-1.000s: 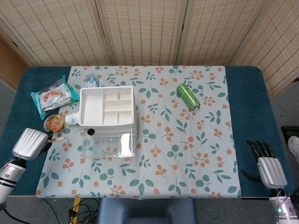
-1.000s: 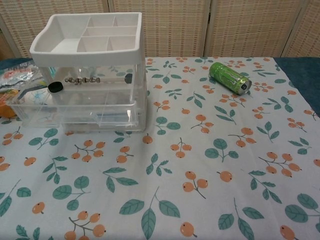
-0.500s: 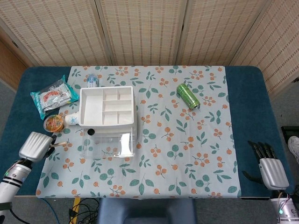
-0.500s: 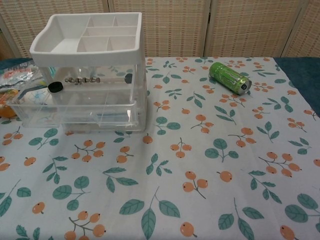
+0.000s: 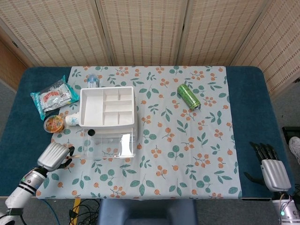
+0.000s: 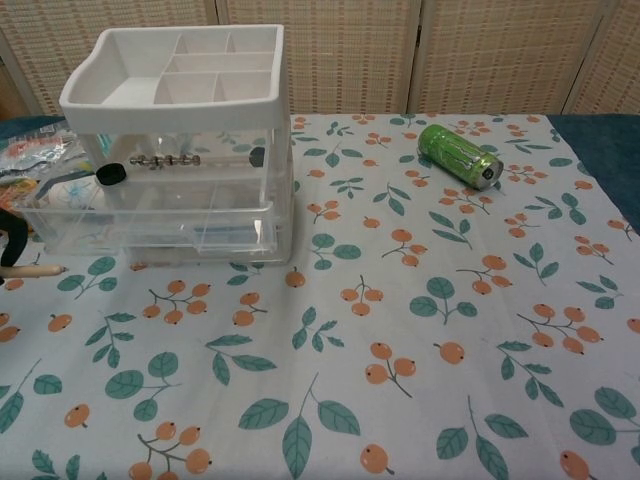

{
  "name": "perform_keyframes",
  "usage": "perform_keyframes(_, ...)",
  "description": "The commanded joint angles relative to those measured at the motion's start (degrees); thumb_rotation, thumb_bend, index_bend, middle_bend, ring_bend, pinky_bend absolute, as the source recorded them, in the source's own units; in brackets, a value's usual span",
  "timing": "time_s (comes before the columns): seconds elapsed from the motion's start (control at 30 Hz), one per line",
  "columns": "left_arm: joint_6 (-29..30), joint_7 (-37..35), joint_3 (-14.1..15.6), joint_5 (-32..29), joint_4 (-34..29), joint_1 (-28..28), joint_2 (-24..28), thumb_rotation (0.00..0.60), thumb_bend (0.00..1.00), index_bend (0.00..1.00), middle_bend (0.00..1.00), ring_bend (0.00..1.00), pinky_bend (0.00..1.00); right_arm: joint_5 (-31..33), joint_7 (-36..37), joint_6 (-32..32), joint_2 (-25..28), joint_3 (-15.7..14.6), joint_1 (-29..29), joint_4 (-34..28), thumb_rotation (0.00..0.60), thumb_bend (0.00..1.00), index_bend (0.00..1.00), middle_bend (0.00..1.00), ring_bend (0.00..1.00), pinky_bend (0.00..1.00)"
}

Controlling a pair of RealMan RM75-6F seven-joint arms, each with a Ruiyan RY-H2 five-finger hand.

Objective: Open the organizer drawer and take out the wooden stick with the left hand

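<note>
Left hand down at 7 o'clock, fingers pinching the wooden stick, which is out of the organizer, just off its front-left corner; green can at 1 o'clock; right hand at 4 o'clock above the bench, fingers loose, holding nothing.

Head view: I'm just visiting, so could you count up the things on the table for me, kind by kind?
organizer: 1
green can: 1
snack packet: 1
orange-lidded cup: 1
small bottles: 2, the blue-capped bottle and the white bottle
wooden stick: 1, held by the left robot hand
Total: 7
</note>
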Motion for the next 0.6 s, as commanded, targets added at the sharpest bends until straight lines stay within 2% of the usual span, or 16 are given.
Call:
perform_keyframes(0.03,-0.13,0.01,0.02,0.20,-0.79,-0.14,-0.14,0.600,0.36,0.45,0.87,0.95,1.00,-0.09,-0.07,0.22,0.09,0.04,-0.07,-0.11,0.600,0.18,0.06,0.14,0.11,0.03)
perform_keyframes(0.1,0.18,-0.32,-0.02,0.40,-1.60,-0.03,-0.08,0.600,0.36,0.33,0.86,0.95,1.00,-0.06,-0.07,0.25,0.09,0.07,-0.08,-0.11,0.600,0.18,0.06,0.14,0.11,0.03)
perform_keyframes(0.17,0.76,-0.05,0.04,0.81,-1.98,0.20,-0.06,0.600,0.33,0.26,0.86,0.94,1.00,-0.01,-0.03,0.10,0.05,0.05,-0.06,-0.07,0.600,0.18,0.06,0.14,0.11,0.03)
perform_keyframes(0.27,1.14,0.97,0.04,0.35,-2.73,0.76,0.18,0.600,0.28,0.24,0.86,0.94,1.00,-0.07,0.14,0.04,-0.04,0.09,0.03,0.05,0.600,0.18,0.06,0.14,0.11,0.03)
perform_keyframes(0.6,3.87,3.08,-1.23,-4.26,-3.77,4.08,2.33,0.600,0.27,0.23,0.83,0.91,0.99,-0.39,0.55,0.35,0.07,0.25,0.09,0.28,0.600,0.18,0.06,0.14,0.11,0.03)
